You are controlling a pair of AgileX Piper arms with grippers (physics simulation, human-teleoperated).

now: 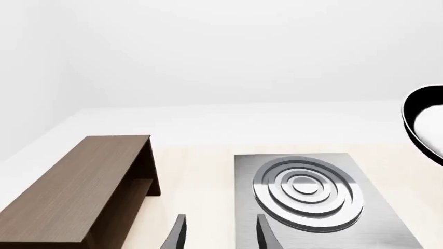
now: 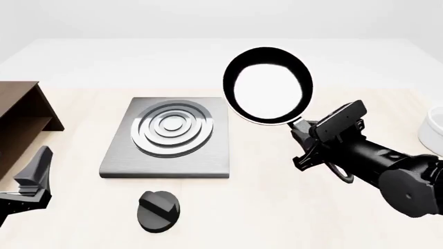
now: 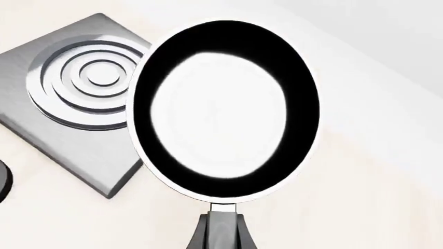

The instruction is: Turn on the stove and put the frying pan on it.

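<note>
table (image 2: 291, 207) | frying pan (image 2: 268, 85) handle hidden in right end effector (image 2: 308, 136)

Front view: fixed, high on the arms' side of the table (image 2: 387, 62), facing forward and down. Widest of the three; takes in the stove (image 2: 169, 136), knob (image 2: 158, 209), wooden cabinet (image 2: 17, 122) at the left edge, frying pan (image 2: 268, 85) and both arms.

Left wrist view: low, behind the left gripper (image 1: 218, 233), looking along its fingers across the table to the far wall. Stove (image 1: 312, 192) close, cabinet (image 1: 76, 189) beside it, pan rim (image 1: 415, 122) cut by the frame edge.

Right wrist view: behind the right gripper (image 3: 221, 233), angled down, very near; the pan (image 3: 225, 111) fills most of the frame, stove (image 3: 69, 98) behind.

All three views share the stove and pan.
</note>
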